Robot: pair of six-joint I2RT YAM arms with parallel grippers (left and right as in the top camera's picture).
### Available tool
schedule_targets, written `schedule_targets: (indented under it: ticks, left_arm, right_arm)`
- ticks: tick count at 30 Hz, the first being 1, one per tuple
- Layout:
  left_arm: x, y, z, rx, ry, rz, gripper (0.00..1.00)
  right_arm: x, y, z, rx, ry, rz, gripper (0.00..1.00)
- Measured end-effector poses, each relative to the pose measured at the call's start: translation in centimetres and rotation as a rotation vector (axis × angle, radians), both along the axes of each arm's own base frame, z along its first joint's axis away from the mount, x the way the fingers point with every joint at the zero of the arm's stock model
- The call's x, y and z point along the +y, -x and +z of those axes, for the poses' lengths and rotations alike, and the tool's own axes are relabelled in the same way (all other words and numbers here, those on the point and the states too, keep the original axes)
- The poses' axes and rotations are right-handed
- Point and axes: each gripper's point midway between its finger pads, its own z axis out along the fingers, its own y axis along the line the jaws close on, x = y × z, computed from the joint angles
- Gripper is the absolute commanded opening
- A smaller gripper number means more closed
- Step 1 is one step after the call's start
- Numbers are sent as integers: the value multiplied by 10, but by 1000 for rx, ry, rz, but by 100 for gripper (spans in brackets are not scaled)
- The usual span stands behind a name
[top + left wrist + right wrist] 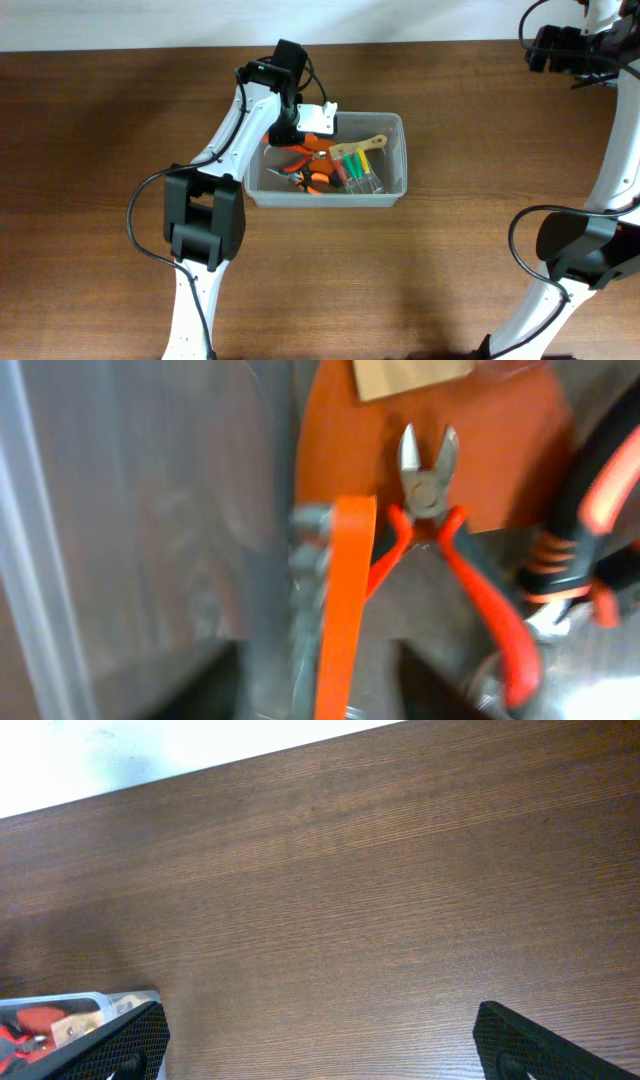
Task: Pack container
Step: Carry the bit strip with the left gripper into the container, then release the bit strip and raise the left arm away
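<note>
The container (392,158), a large translucent bin, stands mid-table and holds several tools. My left gripper (300,130) reaches down into its back left corner. In the left wrist view its jaws (320,690) sit either side of a blurred orange-handled tool (345,600) with a grey metal part, close to the bin wall (120,510). Small orange-handled cutters (430,480) lie just beyond on the bin floor. My right gripper (320,1040) is open and empty above bare table, far back right (545,48). A corner of the container shows in the right wrist view (60,1005).
Inside the bin also lie a small clear case of coloured bits (362,172), a wooden-handled tool (362,146), a flat orange object with a label (500,440) and a black-and-orange grip (590,490). The white wall edge runs along the back of the table (150,750).
</note>
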Motion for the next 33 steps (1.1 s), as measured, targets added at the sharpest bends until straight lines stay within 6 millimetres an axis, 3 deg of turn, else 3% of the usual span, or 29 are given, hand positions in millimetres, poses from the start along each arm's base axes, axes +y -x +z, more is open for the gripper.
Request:
schedule_targets:
  ticks: [5,8,11,16,19,21,23,25,29,33]
  left_arm:
    - [-3,-4,15,-5,32,121,99]
    - [-5,-11,44,-33,73,228,99]
    - [-4,-13,91,-76,132,338,99]
    - [14,8,205,-195,253,489,99]
    - [51,24,266,-301,303,618,99]
    - [92,31,298,-377,326,741,99]
    - [131,33,313,-423,336,860,99]
    - [175,32,318,-450,339,1006,99]
    - [257,33,301,-435,332,1307,99]
    - [316,43,284,-408,319,1524,99]
  right_arm:
    - [0,0,0,0,1,1,98]
    - [0,0,0,0,0,-1,98]
    - [0,0,0,0,0,0,98]
    - [0,0,0,0,1,0,98]
    - [0,0,0,0,0,0,98]
    - [0,0,0,0,0,0,98]
    - [0,0,0,0,0,0,98]
    - [0,0,0,0,0,0,98]
    - [0,0,0,0,0,0,98]
    - [0,0,0,0,0,0,98]
